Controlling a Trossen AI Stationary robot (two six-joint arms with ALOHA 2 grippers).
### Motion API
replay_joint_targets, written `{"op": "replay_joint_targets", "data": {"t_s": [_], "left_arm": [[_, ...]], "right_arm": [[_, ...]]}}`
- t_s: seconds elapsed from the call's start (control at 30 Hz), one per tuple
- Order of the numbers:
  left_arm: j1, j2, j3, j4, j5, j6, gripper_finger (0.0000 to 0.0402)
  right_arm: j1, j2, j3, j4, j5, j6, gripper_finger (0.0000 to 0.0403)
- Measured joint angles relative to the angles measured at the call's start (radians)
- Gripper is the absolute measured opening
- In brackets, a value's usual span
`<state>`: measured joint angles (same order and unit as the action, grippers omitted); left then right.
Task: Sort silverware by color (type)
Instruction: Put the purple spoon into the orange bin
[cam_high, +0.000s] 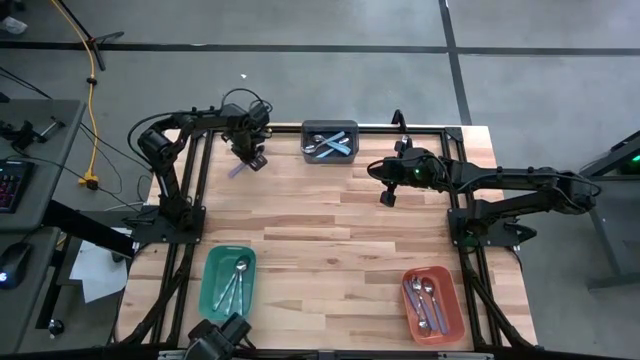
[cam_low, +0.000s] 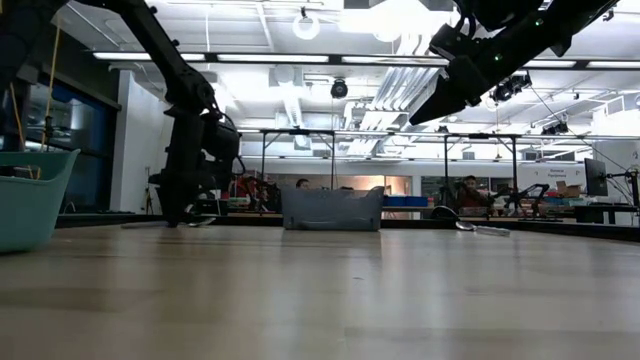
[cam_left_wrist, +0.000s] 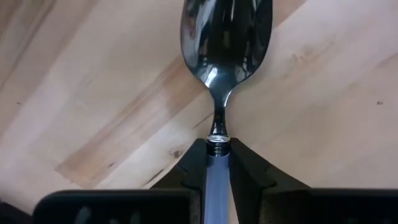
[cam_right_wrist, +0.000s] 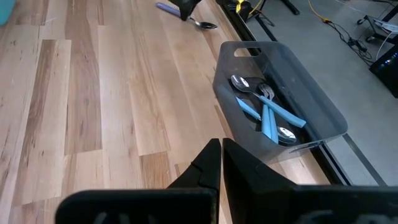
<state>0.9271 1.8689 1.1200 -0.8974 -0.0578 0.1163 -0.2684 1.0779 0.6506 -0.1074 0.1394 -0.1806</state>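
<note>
The left gripper (cam_high: 252, 160) is placed low over the far left part of the table (cam_high: 330, 230), just left of the grey bin (cam_high: 330, 142); in the left wrist view its fingers (cam_left_wrist: 247, 177) are seen pressed on both sides of the pale purple handle of a spoon (cam_left_wrist: 225, 50), so the spoon is gripped at the handle while its shiny bowl is turned toward the wood. In the right wrist view the same spoon (cam_right_wrist: 186, 17) is seen lying on the table under that gripper, well apart from the bin.

The right gripper (cam_high: 388, 197) is held above the table to the right of the grey bin, and its fingers (cam_right_wrist: 211, 163) are pressed together with nothing between them; in the low view it is seen high at the upper right.

In the grey bin (cam_right_wrist: 323, 106) several pieces with light blue handles (cam_right_wrist: 270, 118) are left, crossed over each other; a fork seems to be among them. A teal tray (cam_high: 210, 290) at the near left holds a few pieces; an orange tray (cam_high: 450, 315) at the near right holds a few more; their handle colours cannot be told.
</note>
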Motion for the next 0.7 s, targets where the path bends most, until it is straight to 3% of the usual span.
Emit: {"op": "replay_joint_targets", "data": {"t_s": [0.2, 0.4, 0.6, 0.7], "left_arm": [[-0.033, -0.070, -0.006, -0.052, -0.029, 0.031, 0.0031], [-0.067, -0.247, -0.082, -0.039, 0.000, 0.034, 0.0031], [-0.127, -0.475, -0.302, 0.233, 0.092, 0.018, 0.0031], [-0.158, -0.562, -0.428, 0.439, 0.148, -0.037, 0.0031]], "right_arm": [[0.000, 0.000, 0.000, -0.001, 0.000, 0.000, 0.0000], [0.000, 0.000, 0.000, -0.001, 0.000, 0.000, 0.0000], [0.000, 0.001, 0.000, 0.019, 0.000, 0.018, 0.0000], [0.000, 0.016, -0.015, 0.127, -0.022, 0.061, 0.0000]]}}
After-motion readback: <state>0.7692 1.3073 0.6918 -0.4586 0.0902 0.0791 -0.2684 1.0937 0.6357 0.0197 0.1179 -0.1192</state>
